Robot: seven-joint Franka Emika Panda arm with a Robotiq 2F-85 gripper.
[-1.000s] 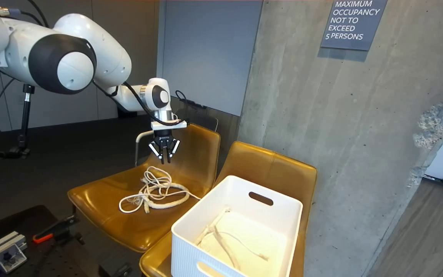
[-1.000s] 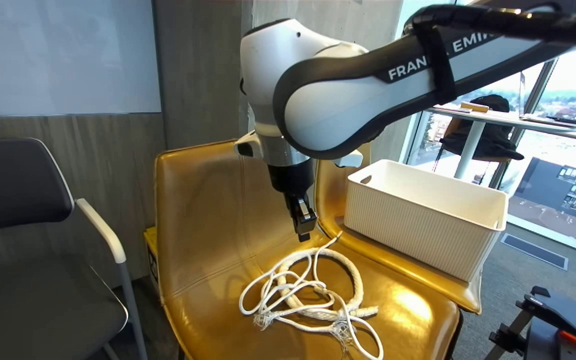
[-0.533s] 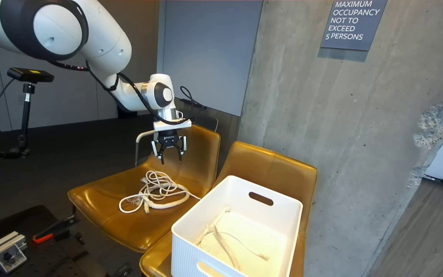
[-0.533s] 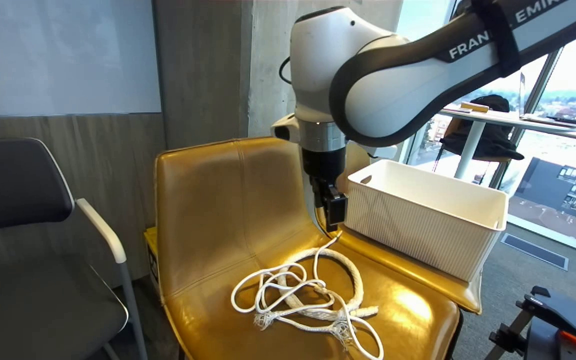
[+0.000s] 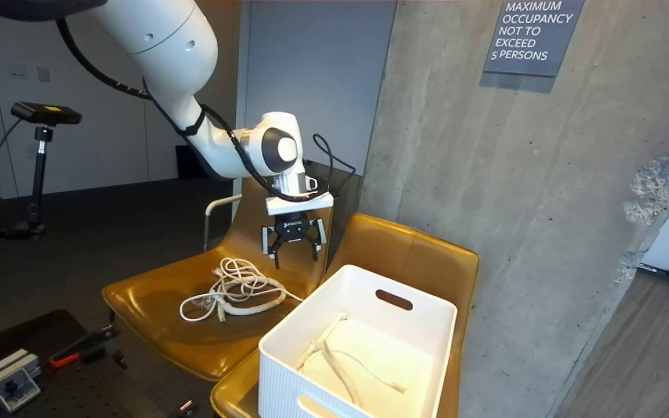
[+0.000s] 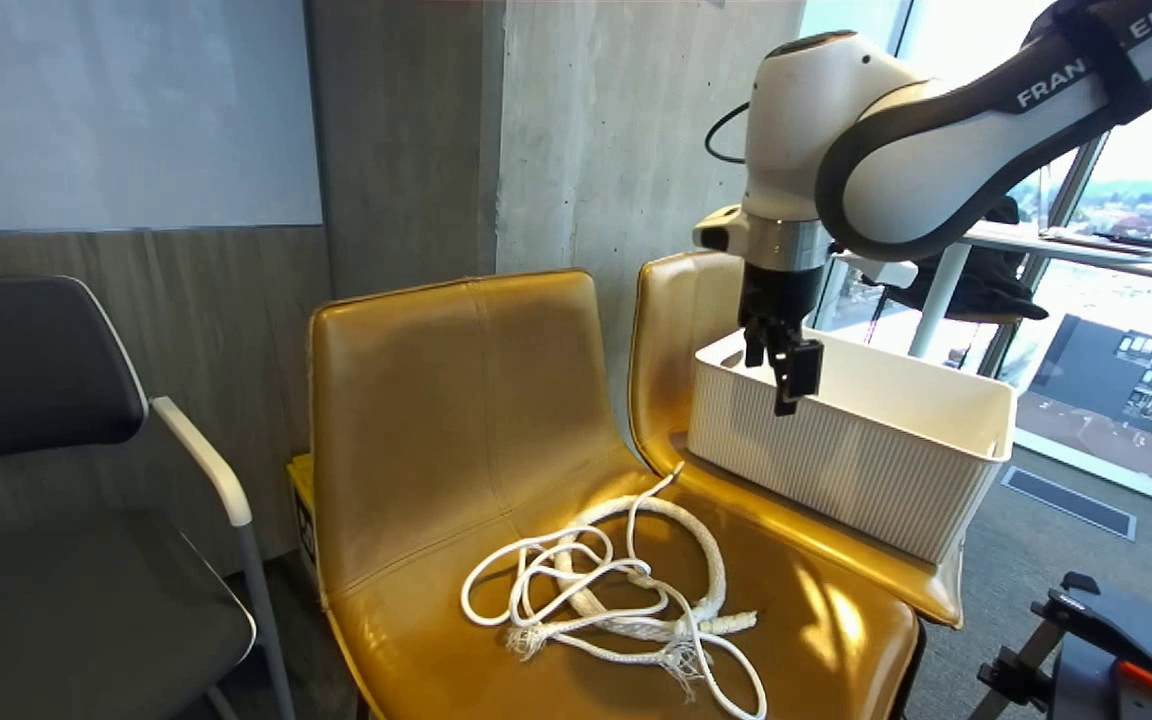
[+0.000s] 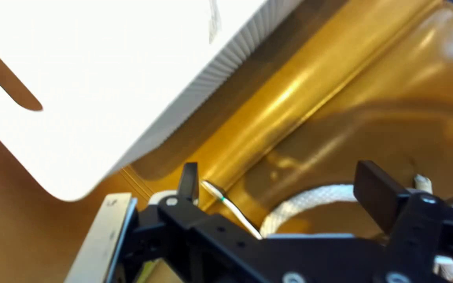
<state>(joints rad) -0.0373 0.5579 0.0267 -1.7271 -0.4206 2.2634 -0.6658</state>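
The rope [image 6: 640, 570] (tangled) lies below the gripper [image 5: 296, 261], to one side.

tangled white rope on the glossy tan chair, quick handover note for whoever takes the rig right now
Black two-fingered gripper: open, holding nothing, hanging near the white ribbed rectangular plastic bin but apart from it.
Where: tangled white rope on the glossy tan chair; bin on the neighbouring tan chair.
Done: pale rope-like lengths lie inside the bin.
Left: the white rope is ungripped, outside the bin.
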